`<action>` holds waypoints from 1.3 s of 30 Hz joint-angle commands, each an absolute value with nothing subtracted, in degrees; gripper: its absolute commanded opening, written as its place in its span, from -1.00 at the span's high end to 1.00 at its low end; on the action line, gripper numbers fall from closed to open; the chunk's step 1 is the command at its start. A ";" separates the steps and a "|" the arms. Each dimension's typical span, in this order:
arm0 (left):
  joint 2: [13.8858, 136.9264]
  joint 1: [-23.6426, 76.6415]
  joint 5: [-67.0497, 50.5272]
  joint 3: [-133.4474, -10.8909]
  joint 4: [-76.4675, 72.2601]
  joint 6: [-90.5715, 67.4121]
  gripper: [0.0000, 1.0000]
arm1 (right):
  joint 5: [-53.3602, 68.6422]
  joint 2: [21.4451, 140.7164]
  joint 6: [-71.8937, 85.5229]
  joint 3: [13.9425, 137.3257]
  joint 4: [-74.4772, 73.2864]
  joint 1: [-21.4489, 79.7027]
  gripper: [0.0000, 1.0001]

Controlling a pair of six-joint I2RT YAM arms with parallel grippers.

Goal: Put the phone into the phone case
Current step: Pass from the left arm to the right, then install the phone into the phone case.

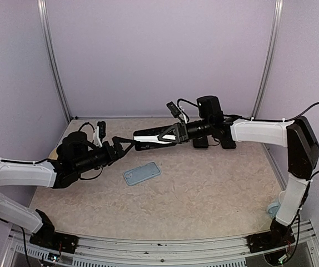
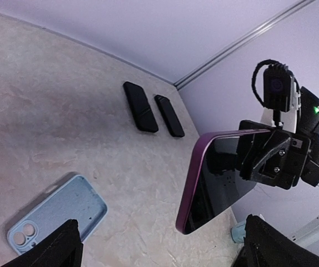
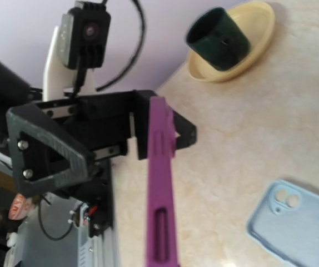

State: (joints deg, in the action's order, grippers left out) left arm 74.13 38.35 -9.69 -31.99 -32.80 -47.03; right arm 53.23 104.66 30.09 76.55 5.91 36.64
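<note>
The phone (image 1: 148, 137), dark-screened with a purple rim, is held in the air, flat side up, by my right gripper (image 1: 169, 135), which is shut on its right end. In the left wrist view the phone (image 2: 215, 178) hangs ahead of my open left gripper (image 2: 162, 228). In the right wrist view the phone's purple edge (image 3: 162, 189) runs up to the left gripper (image 3: 160, 129), whose jaws stand on either side of its far end. The light blue phone case (image 1: 141, 173) lies open side up on the table below; it also shows in both wrist views (image 2: 56, 214) (image 3: 298, 228).
Two black flat objects (image 1: 214, 142) lie at the back of the table (image 2: 148, 108). A yellow dish holding a dark green cup (image 3: 232, 39) stands at the left behind the left arm. A small pale blue object (image 1: 273, 208) lies by the right arm's base.
</note>
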 commanded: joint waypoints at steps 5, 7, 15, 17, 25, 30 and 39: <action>73.58 37.38 -1.62 -31.30 -18.73 -50.66 -0.98 | 51.91 111.69 25.67 86.55 -9.64 34.64 1.00; 74.48 37.20 -1.57 -31.22 -18.11 -51.39 -0.98 | 51.57 113.38 25.56 88.31 -11.49 34.37 1.00; 81.23 36.57 -4.54 -31.97 -18.70 -54.28 -0.98 | 50.29 121.06 23.55 96.50 -21.55 34.27 1.00; 82.68 36.56 -5.61 -32.20 -19.26 -54.99 -0.98 | 50.67 122.37 22.96 97.77 -23.15 34.28 1.00; 86.99 36.56 -7.61 -33.21 -20.27 -55.85 -0.98 | 51.29 126.65 21.24 101.42 -26.79 34.25 1.00; 89.58 36.65 -8.48 -34.28 -20.89 -55.78 -0.98 | 52.46 128.26 20.83 101.85 -27.31 34.28 1.00; 94.61 36.74 -9.98 -37.32 -21.86 -55.14 -0.98 | 53.46 129.61 20.35 102.13 -28.61 34.23 1.00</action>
